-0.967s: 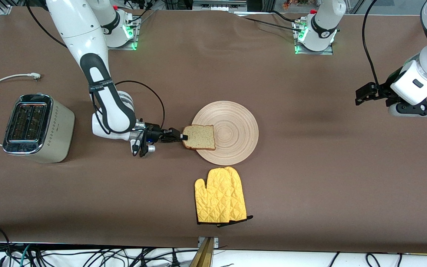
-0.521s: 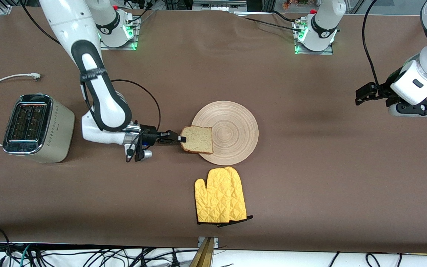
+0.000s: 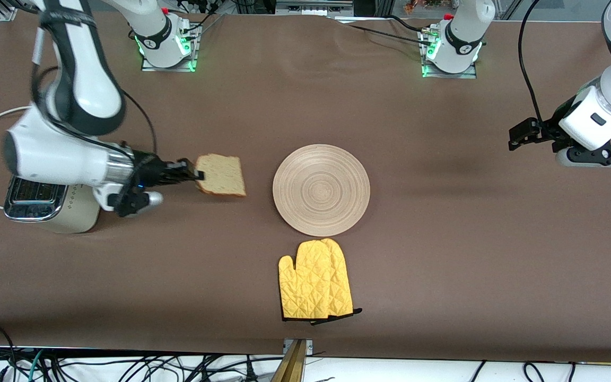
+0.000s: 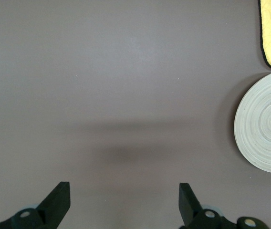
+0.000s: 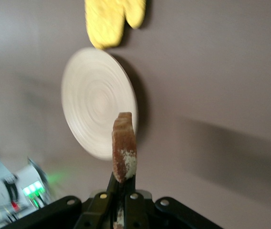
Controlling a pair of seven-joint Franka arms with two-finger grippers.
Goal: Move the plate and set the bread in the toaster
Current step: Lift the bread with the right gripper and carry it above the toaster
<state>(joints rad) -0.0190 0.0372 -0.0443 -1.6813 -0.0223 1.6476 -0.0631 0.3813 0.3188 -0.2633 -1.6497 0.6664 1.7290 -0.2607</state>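
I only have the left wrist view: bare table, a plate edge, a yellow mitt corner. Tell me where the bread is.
Observer: The bread is off the plate, held by the right gripper above the table between plate and toaster.
Operator: Report the grip.
Observer: The fingers are shut on the slice's edge; the right wrist view shows it edge-on.
Operator: Give me the left gripper.
Observer: The left gripper waits open over the table at the left arm's end.
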